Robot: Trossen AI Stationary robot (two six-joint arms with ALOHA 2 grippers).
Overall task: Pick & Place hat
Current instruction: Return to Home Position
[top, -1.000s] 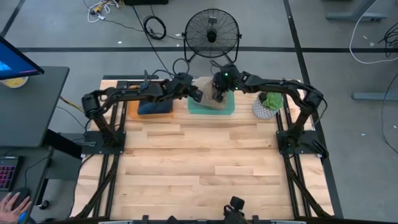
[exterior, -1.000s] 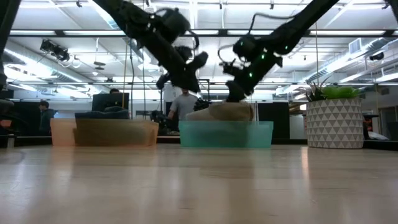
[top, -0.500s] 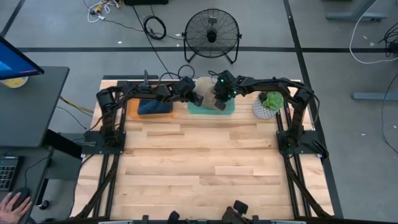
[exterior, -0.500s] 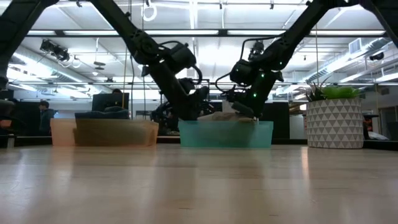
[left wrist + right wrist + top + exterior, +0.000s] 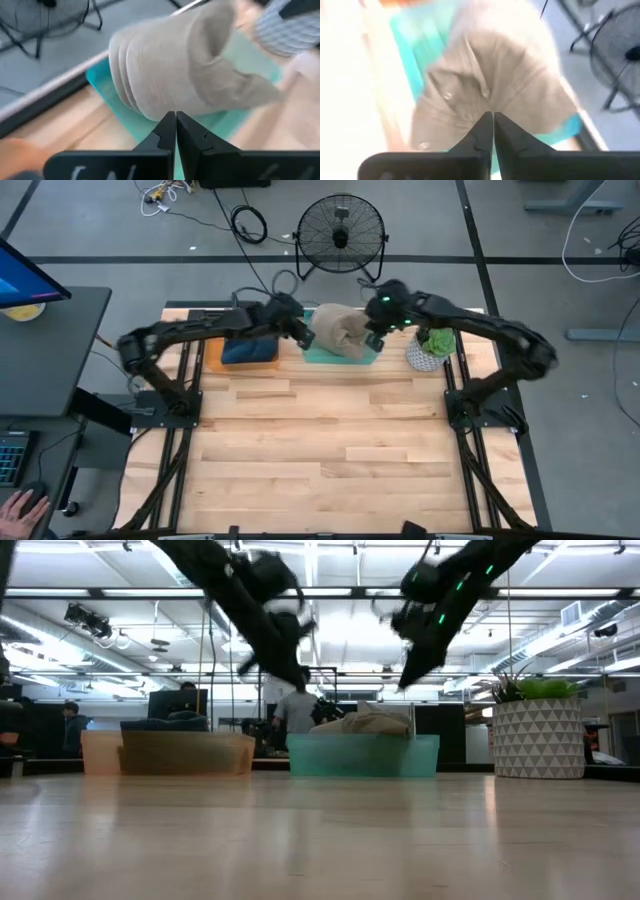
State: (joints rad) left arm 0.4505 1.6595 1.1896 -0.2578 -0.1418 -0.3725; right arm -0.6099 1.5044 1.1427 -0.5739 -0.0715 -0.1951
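Observation:
A beige cap point(image 5: 338, 330) lies crumpled in the teal tray point(image 5: 362, 356); in the low view the cap point(image 5: 368, 723) rises above the tray's wall point(image 5: 365, 755). My left gripper point(image 5: 303, 332) hovers shut at the cap's left side and shows raised in the low view point(image 5: 300, 677). My right gripper point(image 5: 376, 337) hovers shut at the cap's right side, also raised point(image 5: 408, 680). In each wrist view the shut fingertips, left point(image 5: 175, 116) and right point(image 5: 493, 116), stand in front of the cap point(image 5: 170, 70) point(image 5: 490, 75).
An orange tray point(image 5: 212, 356) holding a dark blue cap point(image 5: 250, 351) sits left of the teal tray. A potted plant in a white pot point(image 5: 432, 348) stands to its right. A floor fan point(image 5: 340, 230) is beyond the far edge. Bare wood point(image 5: 330, 440) spreads toward the near edge.
Both grippers dipped down into the teal tray at the cap, then rose well above it and drew apart, the left toward the left, the right toward the right. The cap, close under the right gripper before, still lies in the tray.

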